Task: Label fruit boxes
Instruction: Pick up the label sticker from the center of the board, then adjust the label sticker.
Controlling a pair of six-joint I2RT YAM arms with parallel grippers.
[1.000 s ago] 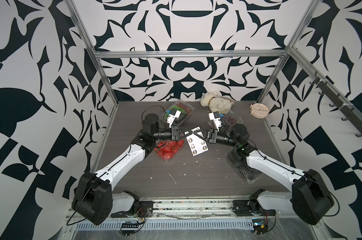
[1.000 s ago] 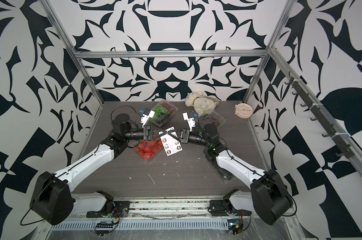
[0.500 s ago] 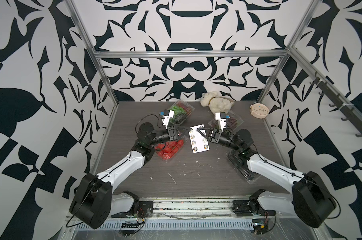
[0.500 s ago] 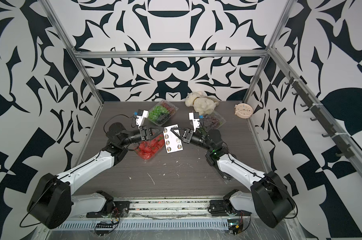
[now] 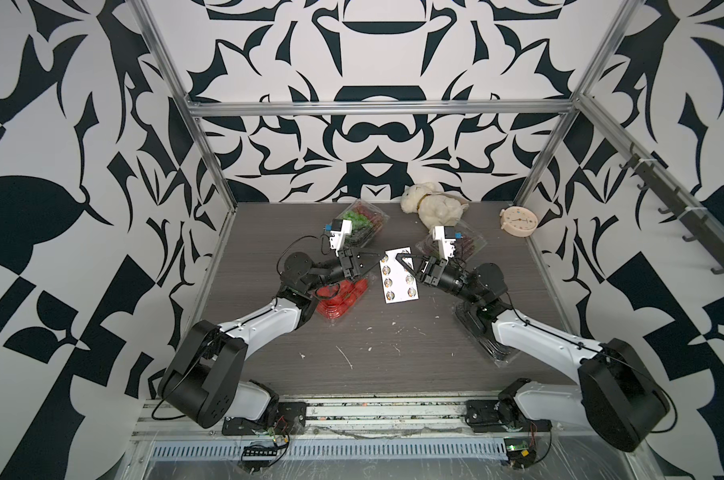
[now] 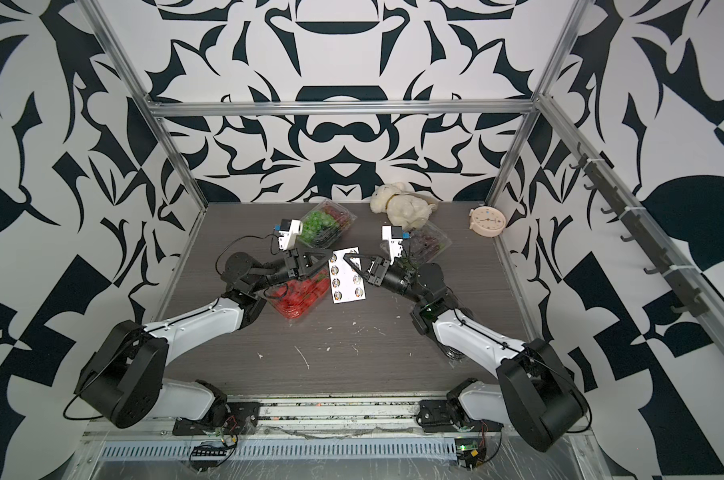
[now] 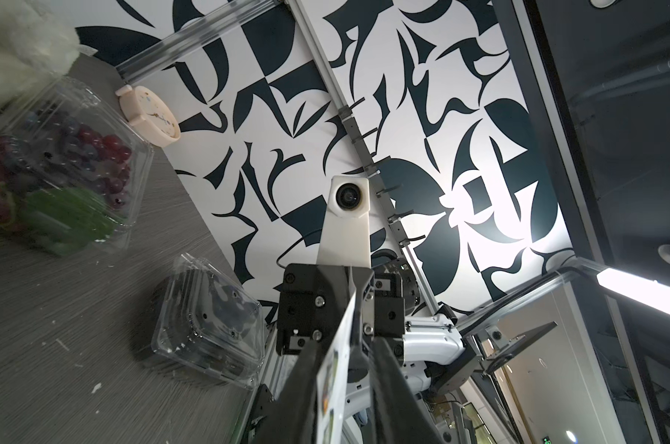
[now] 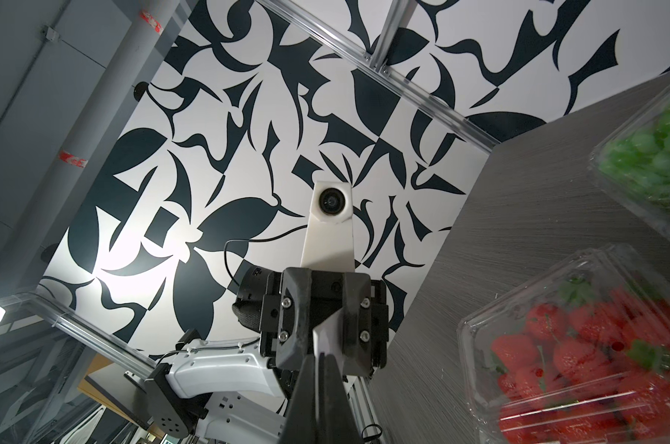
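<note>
Now, starting leftmost: left gripper [image 5: 379, 258] reaching in level, fingers [image 7: 302, 396] only slightly parted around one side edge of the white sticker sheet [image 5: 398, 277], a gap visible beside one finger in the left wrist view, so no firm pinch there. Below those fingers and a little back toward the wrist, on the table [image 5: 414, 374], the strawberry punnet [image 5: 339, 297]; on their far side, away from the robot, the punnet of mostly green grapes [image 5: 362, 220]. Between the two sets of fingertips, the sheet itself, upright and clear of the table, round labels showing in both top views. Opposite, right gripper [image 5: 398, 259] fully closed, fingers [image 8: 306, 403] pressed together on the sheet's upper part and carrying it. Just behind the right fingers, the second grape punnet [image 5: 464, 245], darker fruit inside; back along the right arm [image 5: 538, 336] and partly beneath it, well apart from the fingertips, the avocado punnet [image 7: 206, 326].

Probably light, all four: thin clear clamshell plastic, slick, springy, quick to dent or skate away under a sideways push. Best steadied with gentle downward pressure on a flat stretch of lid, or pinched at the stiffer rim or a corner, never squeezed across the walls. Soft fruit likely to bruise under a hard press. Nearest target for a peeled label: the strawberry punnet below the left fingers.
</note>
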